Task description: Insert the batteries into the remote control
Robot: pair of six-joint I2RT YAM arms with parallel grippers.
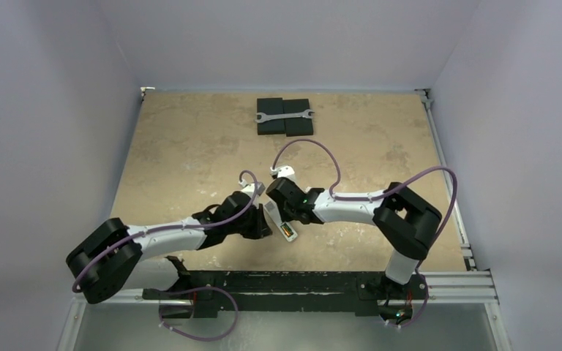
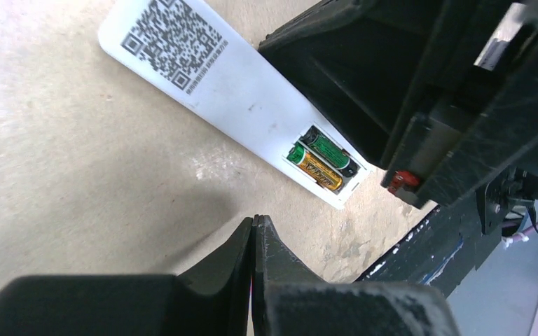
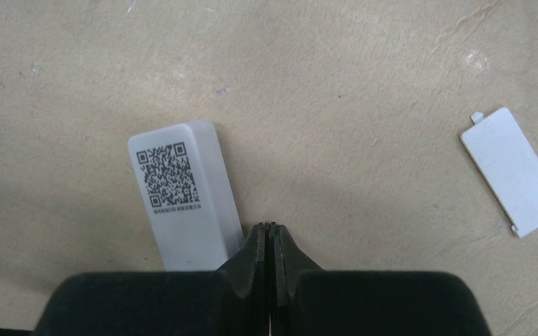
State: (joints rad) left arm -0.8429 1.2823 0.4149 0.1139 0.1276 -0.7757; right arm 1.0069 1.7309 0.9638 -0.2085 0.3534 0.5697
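Surface [image 1: 190, 146] is carrying the remote control [image 2: 238, 98], which is lying face-down with its compartment open. Left gripper [image 2: 253, 225] and right gripper [image 3: 272, 234] are hovering beside it, both pinched closed on nothing. Remote is looking light, rigid, slick: pinch across its long edges. Cover [image 3: 513, 171] is lying well apart. Batteries [image 2: 320, 162] are sitting side by side inside.

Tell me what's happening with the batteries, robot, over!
Left gripper shut, empty. Right gripper shut, empty, beside the remote control. Both batteries sitting in its open bay. Cover off, lying apart on the table.
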